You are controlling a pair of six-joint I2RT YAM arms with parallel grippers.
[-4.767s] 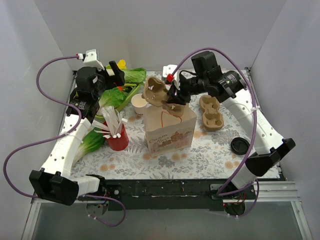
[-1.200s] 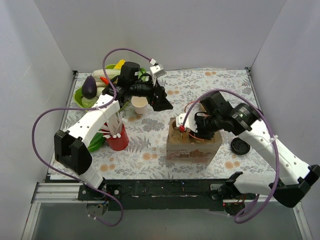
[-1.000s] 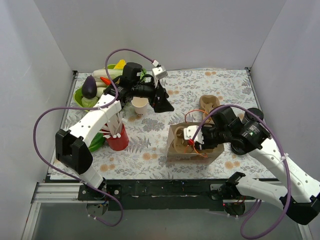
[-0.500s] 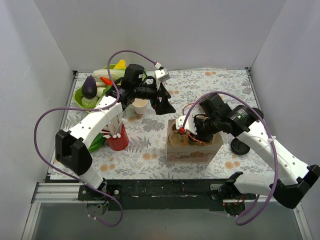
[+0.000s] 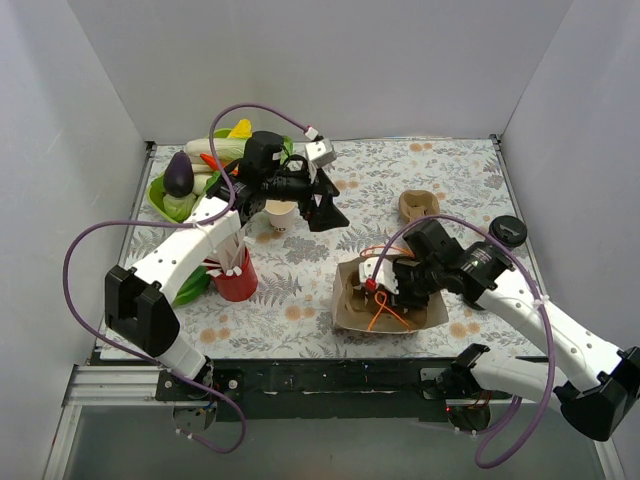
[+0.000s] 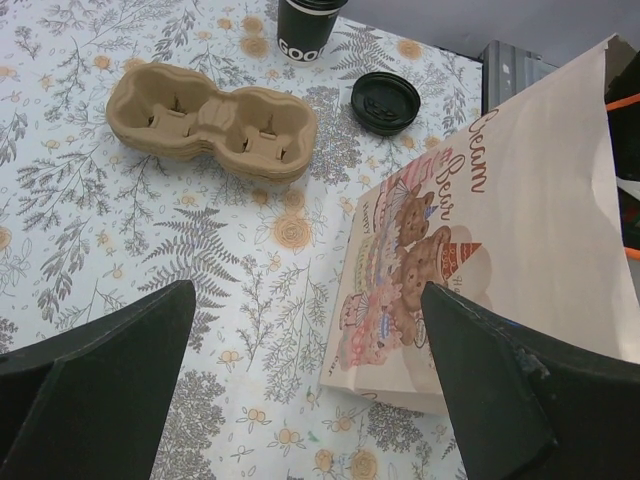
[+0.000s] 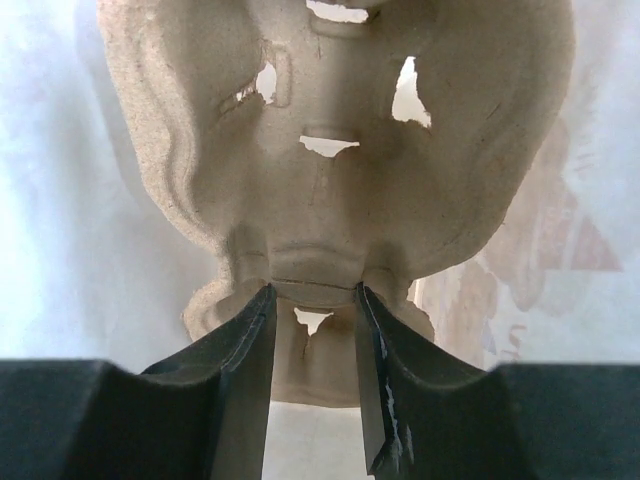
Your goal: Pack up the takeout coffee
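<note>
A flowered cloth (image 5: pixel 300 270) covers the table, and plain white walls (image 5: pixel 400 70) close it in on three sides. The paper bag (image 6: pixel 520 200), printed with bears, sits right of centre on the cloth with its mouth open.

My right claw (image 7: pixel 313 292) is down inside the bag, clenched on a cardboard carrier (image 7: pixel 330 150), with the narrow waist between the carrier's two cup wells pinched between both fingers. My left claw (image 5: pixel 328 212) hangs over the cloth beyond the bag and to its left, spread wide with nothing in it.

The takeout coffee (image 6: pixel 310 18) stands upright on the far side of the bag and off to its right, well apart from both claws. A loose black lid (image 6: pixel 385 100) lies on the cloth between the coffee and the bag. A second carrier (image 6: pixel 210 120) lies flat beyond the bag, between my left claw and the coffee.

Left of the bag, a lidless white cup (image 5: pixel 280 212) stands just beside my left claw. Nearer the arm bases on that side is a red cup (image 5: pixel 236 282) holding white sticks. Further left lie an eggplant (image 5: pixel 178 175) and leafy greens (image 5: pixel 185 285). Purple cables (image 5: pixel 90 240) loop over both my arms.
</note>
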